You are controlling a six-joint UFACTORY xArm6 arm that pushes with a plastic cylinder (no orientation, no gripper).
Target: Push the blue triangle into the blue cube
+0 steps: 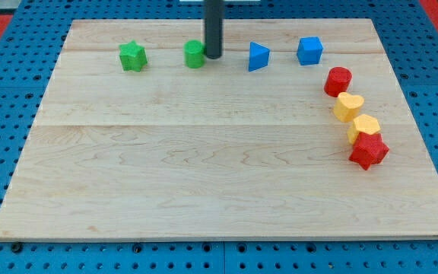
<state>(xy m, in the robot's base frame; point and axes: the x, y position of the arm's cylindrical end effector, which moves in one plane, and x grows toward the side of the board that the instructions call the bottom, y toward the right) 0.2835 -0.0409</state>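
The blue triangle lies near the view's top, right of centre. The blue cube sits a short gap to its right, apart from it. My tip is at the lower end of the dark rod, left of the blue triangle with a clear gap between them. The tip stands right against the right side of a green round block.
A green star lies further left. At the right, a curved row runs downward: a red round block, a yellow heart, a yellow hexagon, a red star. The wooden board rests on a blue pegboard.
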